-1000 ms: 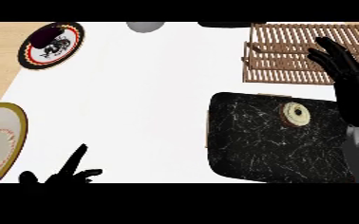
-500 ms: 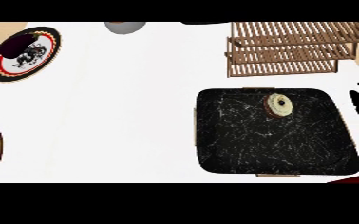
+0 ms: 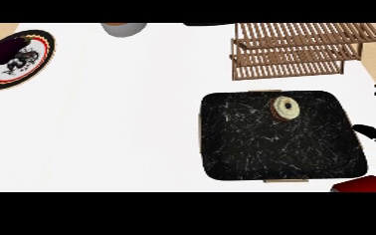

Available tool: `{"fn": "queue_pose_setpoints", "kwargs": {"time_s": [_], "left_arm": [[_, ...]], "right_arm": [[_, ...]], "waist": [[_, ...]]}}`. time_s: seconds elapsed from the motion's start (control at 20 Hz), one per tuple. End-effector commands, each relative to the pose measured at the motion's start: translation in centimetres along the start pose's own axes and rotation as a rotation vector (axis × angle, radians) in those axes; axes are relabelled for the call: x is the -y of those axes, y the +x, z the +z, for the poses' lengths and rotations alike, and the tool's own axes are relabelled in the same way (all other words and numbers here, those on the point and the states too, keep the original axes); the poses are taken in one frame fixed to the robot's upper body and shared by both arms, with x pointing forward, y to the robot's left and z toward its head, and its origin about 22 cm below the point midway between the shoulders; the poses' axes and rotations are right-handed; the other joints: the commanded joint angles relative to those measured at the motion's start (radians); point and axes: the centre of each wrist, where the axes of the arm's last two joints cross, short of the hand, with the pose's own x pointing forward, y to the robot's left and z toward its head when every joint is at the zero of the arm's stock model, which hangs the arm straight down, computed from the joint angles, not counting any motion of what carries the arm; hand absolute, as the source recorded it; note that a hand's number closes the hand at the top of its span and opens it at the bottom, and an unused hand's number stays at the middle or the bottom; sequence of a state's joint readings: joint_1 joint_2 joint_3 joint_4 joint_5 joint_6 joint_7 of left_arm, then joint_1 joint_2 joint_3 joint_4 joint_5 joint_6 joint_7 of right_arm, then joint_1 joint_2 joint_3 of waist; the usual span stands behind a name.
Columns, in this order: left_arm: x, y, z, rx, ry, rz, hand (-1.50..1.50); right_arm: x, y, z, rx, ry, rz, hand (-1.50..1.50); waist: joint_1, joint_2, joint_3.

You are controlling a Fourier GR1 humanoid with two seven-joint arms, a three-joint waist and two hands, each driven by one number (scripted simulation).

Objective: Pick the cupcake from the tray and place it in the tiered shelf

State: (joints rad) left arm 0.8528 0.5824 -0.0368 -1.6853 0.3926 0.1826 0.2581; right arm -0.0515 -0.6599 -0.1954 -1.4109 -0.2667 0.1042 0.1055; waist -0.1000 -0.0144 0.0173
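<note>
1. Though looked for along every edge: only a fingertip of the right robot hand shows, so cannot tell open, closed or gripping.
2. Small dark shape at the right edge, just beside the tray (image 3: 242,149): that fingertip.
3. Cupcake (image 3: 287,108): upright on the tray, in its far part, near the rim facing the shelf (image 3: 294,50). Not yet picked.
4. Shelf: slatted wood, three tiers showing, just beyond the tray and apart from it.
5. Elsewhere on the worktop (image 3: 125,119): plate (image 3: 26,57) far left, grey bowl (image 3: 123,28) at the top edge, red object (image 3: 356,185) at the bottom right corner. All well clear of the tray-to-shelf path.
6. Likely risks from here:
   - Squashed or tipped topping, from closing on it from above rather than round the base.
   - Tray shoved along the worktop, from a low sideways approach over the rim.
   - Snagged on the upper tier during placement, from too low a lift or a steep entry.
   - Tilted cupcake on the slats, from setting down across a gap.
</note>
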Motion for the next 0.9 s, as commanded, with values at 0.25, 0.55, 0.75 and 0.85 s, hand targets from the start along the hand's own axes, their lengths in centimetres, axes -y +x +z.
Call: {"fn": "queue_pose_setpoints", "kwargs": {"time_s": [0.25,0.55,0.75,0.85], "left_arm": [[5.0,9.1,-2.0,0.412,-0.195,0.132,0.00],[5.2,9.5,-2.3,0.428,-0.208,0.137,0.00],[5.2,9.6,-2.7,0.428,-0.203,0.121,0.00],[5.5,9.7,-2.7,0.444,-0.216,0.127,0.00]], "right_arm": [[1.1,4.6,-0.7,-0.039,0.217,0.144,-1.50],[0.8,6.9,-1.4,-0.135,0.175,0.235,-1.50],[0.2,8.8,-2.0,-0.201,0.148,0.303,-1.50],[-0.1,9.0,-2.2,-0.233,0.133,0.328,-1.50]], "waist": [[-0.023,0.005,-0.030],[-0.011,0.012,-0.031],[-0.002,0.016,-0.032],[0.007,0.017,-0.030]]}}
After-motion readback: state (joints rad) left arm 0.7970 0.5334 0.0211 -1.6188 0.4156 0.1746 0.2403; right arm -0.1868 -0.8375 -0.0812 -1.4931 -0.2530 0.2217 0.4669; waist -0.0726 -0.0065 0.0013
